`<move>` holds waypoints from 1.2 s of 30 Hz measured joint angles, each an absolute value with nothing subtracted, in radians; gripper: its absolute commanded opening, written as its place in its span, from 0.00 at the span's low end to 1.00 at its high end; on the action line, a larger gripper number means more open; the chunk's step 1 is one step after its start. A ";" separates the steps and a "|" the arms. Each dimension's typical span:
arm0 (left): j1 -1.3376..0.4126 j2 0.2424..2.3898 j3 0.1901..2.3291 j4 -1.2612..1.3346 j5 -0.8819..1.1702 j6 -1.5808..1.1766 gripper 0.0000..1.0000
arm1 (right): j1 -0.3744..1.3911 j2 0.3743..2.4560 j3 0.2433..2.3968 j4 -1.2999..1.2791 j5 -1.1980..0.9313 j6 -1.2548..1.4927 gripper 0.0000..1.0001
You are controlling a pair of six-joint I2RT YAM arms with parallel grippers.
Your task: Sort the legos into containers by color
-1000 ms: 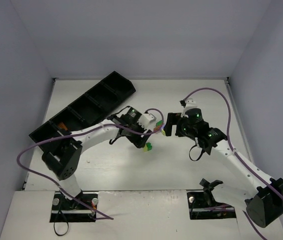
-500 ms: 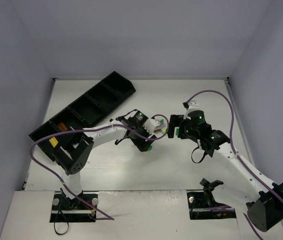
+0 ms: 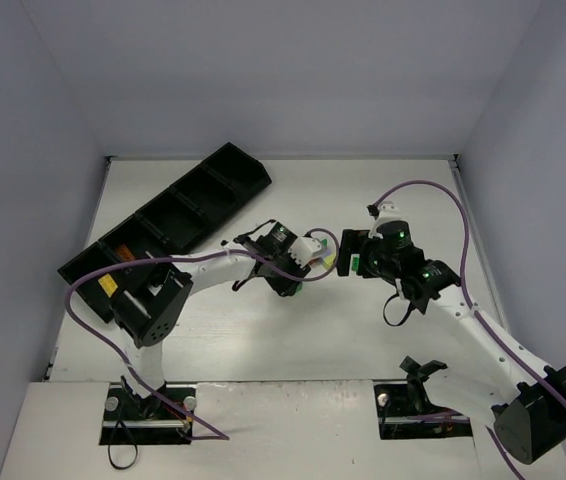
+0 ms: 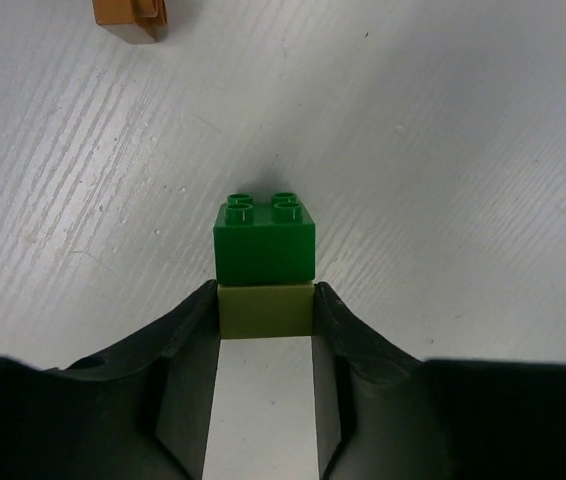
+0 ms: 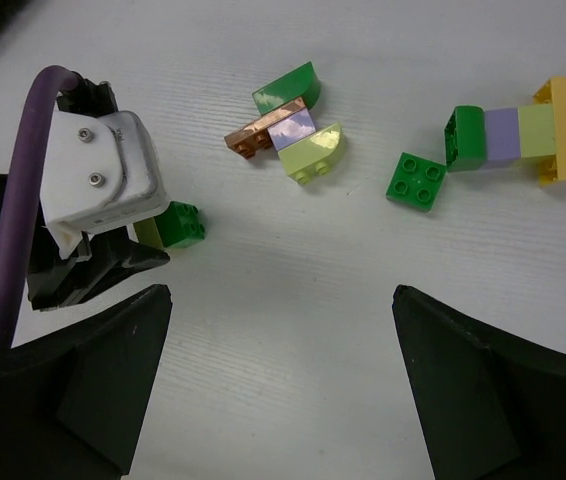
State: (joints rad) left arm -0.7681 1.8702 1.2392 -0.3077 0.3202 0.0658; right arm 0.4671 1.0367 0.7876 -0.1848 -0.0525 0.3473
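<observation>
My left gripper (image 4: pixel 265 300) is low over the table and shut on a lime lego (image 4: pixel 265 310), a finger pressed to each side. A green lego (image 4: pixel 263 240) is joined to the lime one and sticks out past the fingertips. The right wrist view shows that same pair (image 5: pixel 178 225) under the left gripper's white housing (image 5: pixel 103 180). My right gripper (image 5: pixel 281 300) hovers open above bare table, holding nothing. The black tray of containers (image 3: pixel 168 222) lies diagonally at the far left.
Loose legos lie beyond the right gripper: a green, brown, purple and lime cluster (image 5: pixel 288 125), a flat green square (image 5: pixel 415 180), and a joined green-purple-lime-yellow row (image 5: pixel 518 132). A brown lego (image 4: pixel 131 15) sits ahead of the left gripper. A yellowish piece (image 3: pixel 108 285) is in the tray's near end.
The left arm moved right and lowered onto the lime and green pair, and its jaws closed on the lime lego. The right arm shifted slightly right and stayed open.
</observation>
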 measured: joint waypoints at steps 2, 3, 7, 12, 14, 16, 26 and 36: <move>-0.768 1.864 1.225 -0.289 0.321 0.067 0.22 | 0.465 1.036 0.788 -0.184 -0.053 0.347 0.89; -0.768 1.858 1.214 -0.276 0.321 0.068 0.21 | 0.465 1.036 0.788 -0.184 -0.053 0.347 0.89; -0.770 1.818 1.161 -0.249 0.317 0.063 0.21 | 0.465 1.036 0.788 -0.184 -0.057 0.347 0.89; -0.764 1.711 1.093 -0.221 0.294 0.046 0.22 | 0.465 1.036 0.819 -0.203 -0.078 0.352 0.89; -0.758 1.652 1.073 -0.192 0.289 0.039 0.22 | 0.465 1.036 0.841 -0.211 -0.085 0.355 0.89; -0.749 1.594 1.058 -0.159 0.288 0.033 0.21 | 0.464 1.036 0.882 -0.216 -0.100 0.360 0.89; -0.731 1.398 0.983 -0.008 0.338 0.025 0.22 | 0.464 1.132 1.066 -0.222 -0.278 0.419 0.88; -0.732 1.347 0.983 0.034 0.404 0.035 0.23 | 0.464 1.255 1.123 -0.222 -0.418 0.472 0.87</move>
State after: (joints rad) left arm -0.7322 1.3472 0.9829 0.0338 0.4042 0.0345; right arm 0.4644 1.2552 1.1229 -0.2218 -0.4179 0.4725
